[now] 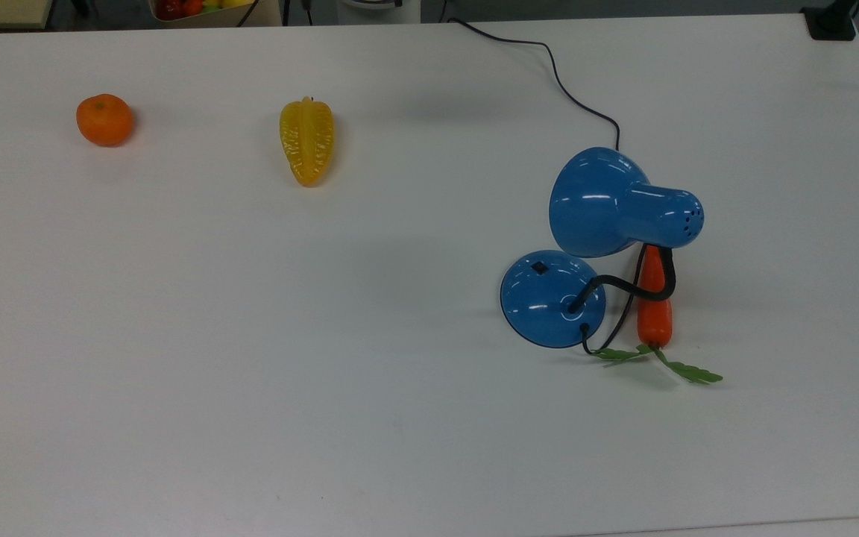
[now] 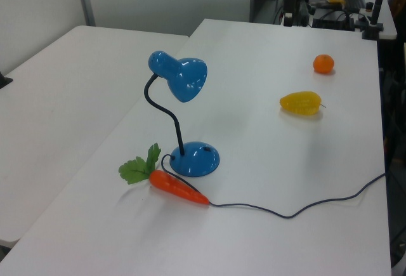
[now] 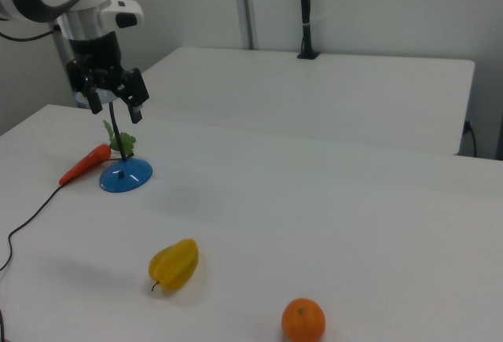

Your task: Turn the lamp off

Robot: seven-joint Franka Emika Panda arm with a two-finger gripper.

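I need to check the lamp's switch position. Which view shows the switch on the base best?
The top view: the small black switch sits unobstructed on the lamp base. The left view shows it as a dark mark; in the right view I cannot make it out on the base.

bare table (image 1: 400, 335) beside lamp (image 1: 553, 298), carrot (image 1: 654, 302) crowding opposite side

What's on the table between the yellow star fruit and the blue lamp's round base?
Nothing: in the top view the white table is bare from the ridged yellow star fruit to the glossy blue lamp's domed base.
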